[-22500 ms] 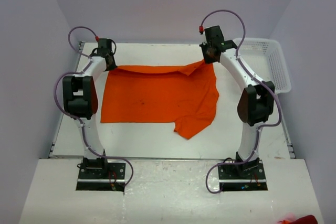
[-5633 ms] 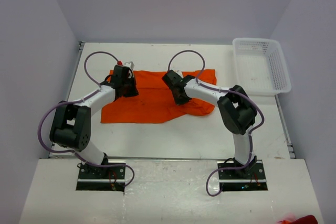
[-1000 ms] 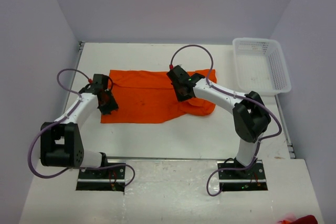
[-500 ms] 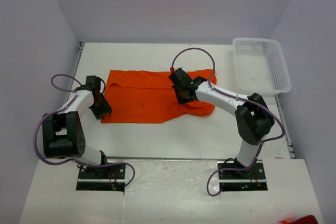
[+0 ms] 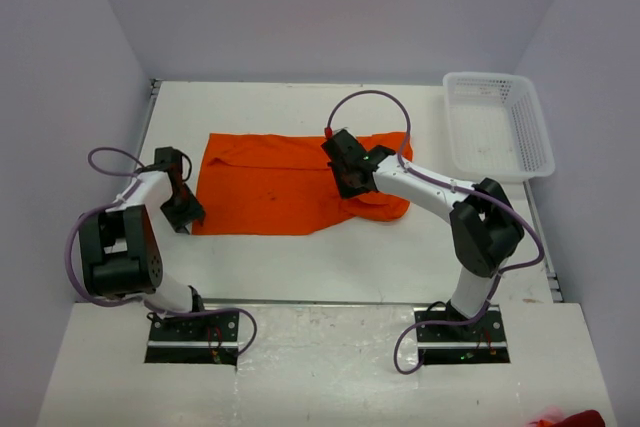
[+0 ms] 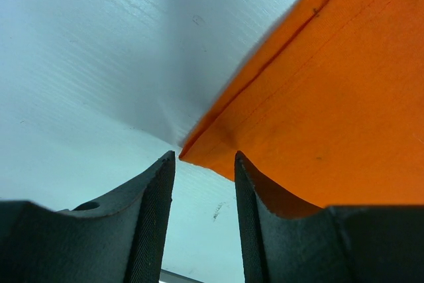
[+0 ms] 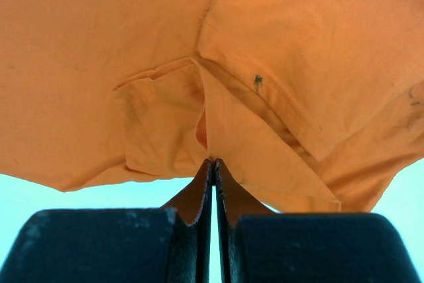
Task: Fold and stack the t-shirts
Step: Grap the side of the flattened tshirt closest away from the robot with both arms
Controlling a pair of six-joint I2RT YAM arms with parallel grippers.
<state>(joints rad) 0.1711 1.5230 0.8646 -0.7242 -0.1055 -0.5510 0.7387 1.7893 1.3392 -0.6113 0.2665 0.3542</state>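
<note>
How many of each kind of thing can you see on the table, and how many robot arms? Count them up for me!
Orange t-shirt: 1
White basket: 1
Robot arms: 2 (left arm, right arm)
Total: 4

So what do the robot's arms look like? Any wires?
The left arm and right arm are white tubes with chunky black joints. Each has a looping purple cable. Their fingers are dark grey, narrowing toward the tips.
</note>
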